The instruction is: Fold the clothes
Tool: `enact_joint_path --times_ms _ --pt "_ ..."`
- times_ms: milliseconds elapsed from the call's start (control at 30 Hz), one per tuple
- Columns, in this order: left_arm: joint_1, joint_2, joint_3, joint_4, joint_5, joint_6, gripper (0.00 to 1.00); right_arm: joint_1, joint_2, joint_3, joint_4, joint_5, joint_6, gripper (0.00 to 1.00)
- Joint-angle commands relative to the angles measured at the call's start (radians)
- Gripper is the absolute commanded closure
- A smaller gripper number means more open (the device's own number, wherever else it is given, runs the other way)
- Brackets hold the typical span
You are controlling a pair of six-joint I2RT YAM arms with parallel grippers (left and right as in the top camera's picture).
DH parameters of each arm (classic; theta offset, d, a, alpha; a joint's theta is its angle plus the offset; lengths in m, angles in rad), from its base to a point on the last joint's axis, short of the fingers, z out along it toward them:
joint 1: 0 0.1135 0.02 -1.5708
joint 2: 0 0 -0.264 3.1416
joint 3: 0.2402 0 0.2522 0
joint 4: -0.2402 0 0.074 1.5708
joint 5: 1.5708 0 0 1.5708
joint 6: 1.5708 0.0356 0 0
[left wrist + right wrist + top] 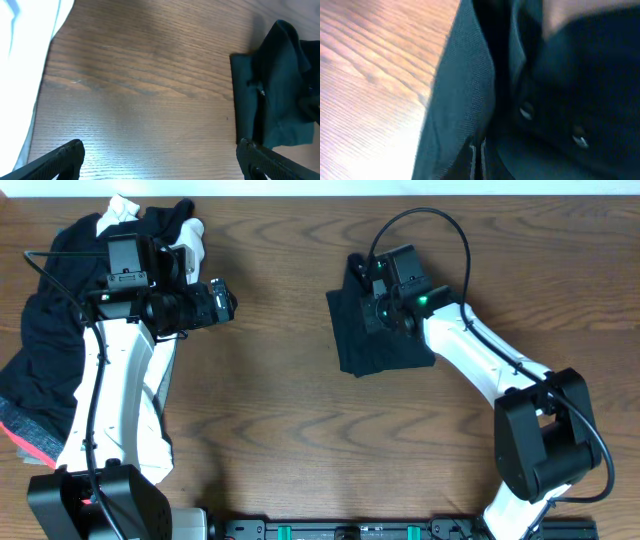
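brown wooden table (280,390) fills the view. the black shirt (380,345) lies folded near the middle, a little to the right side, and the right gripper (477,159) is raised over its upper part with the jaws closed; if cloth is caught between them i cannot tell. the left gripper (160,169) hangs wide open over bare wood, apart from the shirt. the other clothes (40,350), black, white and one coral-red edge, are heaped at the left end, partly under the left arm (120,400).
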Motion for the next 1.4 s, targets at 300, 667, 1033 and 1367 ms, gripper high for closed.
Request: enact_joint_path --times_ms 300,667,1033,1367 --pt "0.002 0.007 0.006 0.034 -0.027 0.017 0.02 0.13 0.007 -0.004 0.019 -0.111 -0.13 0.11" --pt "0.002 0.007 0.006 0.034 -0.027 0.018 0.02 0.039 -0.127 0.031 0.023 -0.111 -0.105 0.01" --pt "0.002 0.007 0.006 0.052 -0.027 0.017 0.02 -0.018 -0.038 0.029 0.021 -0.112 -0.113 0.8" --pt "0.002 0.007 0.006 0.047 -0.054 0.017 0.02 0.085 0.179 0.029 -0.032 -0.112 -0.175 0.99"
